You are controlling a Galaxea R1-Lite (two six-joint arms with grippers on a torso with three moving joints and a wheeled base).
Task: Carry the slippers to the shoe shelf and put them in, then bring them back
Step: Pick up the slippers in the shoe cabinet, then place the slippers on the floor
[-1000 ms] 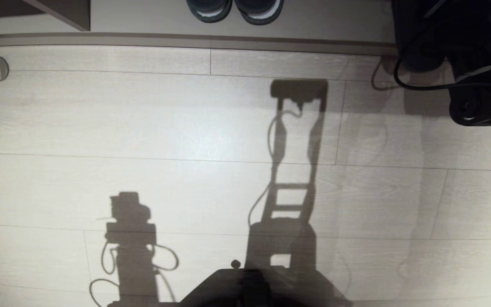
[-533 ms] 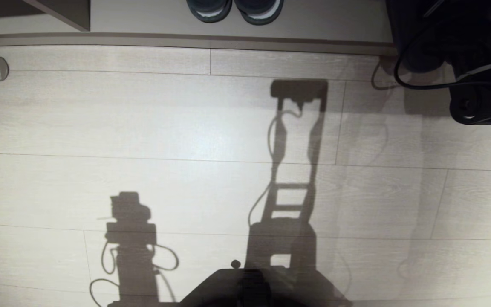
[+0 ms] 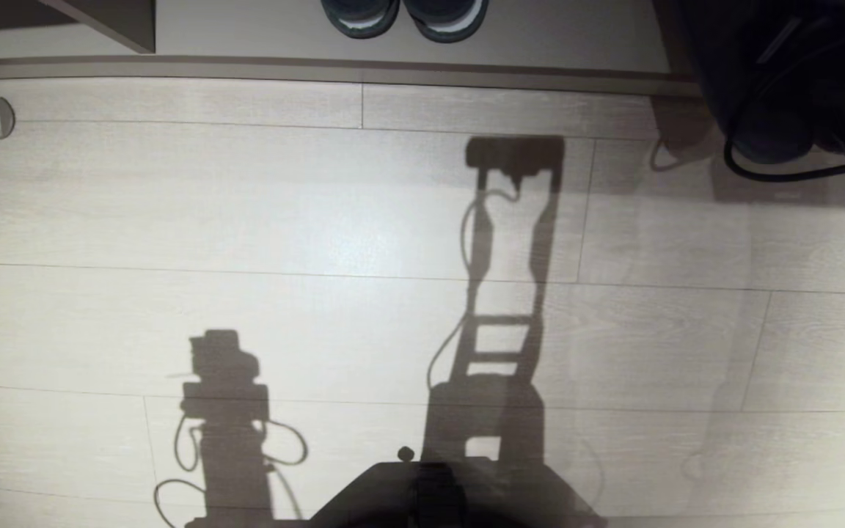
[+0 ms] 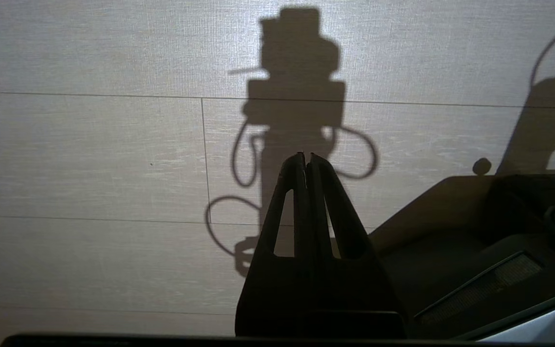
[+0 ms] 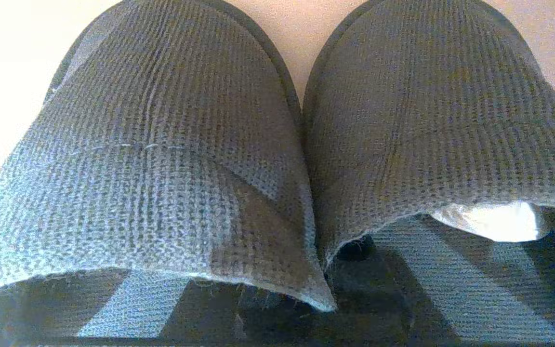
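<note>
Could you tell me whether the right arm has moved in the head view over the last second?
Yes. The right arm has shifted toward the picture's right edge and slightly downward, against the unmoved dark shoes.

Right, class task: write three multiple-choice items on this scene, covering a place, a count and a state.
1. Where are the dark shoes? A in the shoe shelf; B mid-floor; C in a gripper.
2. How many slippers show in the right wrist view? A one; B two; C three.
3. The left gripper is: A wide open; B shut, empty; C shut on a shoe.
Answers: A, they stand behind the shelf's front strip; B, two lie side by side; B, its fingertips meet over bare floor.
</note>
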